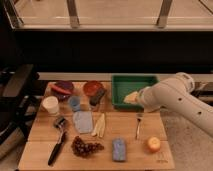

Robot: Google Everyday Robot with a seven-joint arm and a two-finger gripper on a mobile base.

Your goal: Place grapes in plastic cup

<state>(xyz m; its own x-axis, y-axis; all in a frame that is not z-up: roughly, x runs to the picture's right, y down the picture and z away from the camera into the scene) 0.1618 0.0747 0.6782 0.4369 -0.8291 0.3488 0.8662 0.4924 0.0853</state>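
Note:
The grapes (86,147), a small dark reddish-purple bunch, lie on the wooden table (35,152) near its front edge, left of centre. The plastic cup (74,103), short and light blue, stands further back and a little left, between a white cup and a dark object. My white arm comes in from the right. Its gripper (131,97) hangs over the front part of the green bin, well to the right of the cup and far behind the grapes.
A green bin (132,82) sits at the back right. A red bowl (93,88), purple bowl (62,89) and taller white cup (50,105) stand at the back left. A grey-blue cloth (83,121), pale strips (99,125), fork (138,125), blue sponge (118,149), orange fruit (153,144) and black-handled tool (57,142) lie around the grapes.

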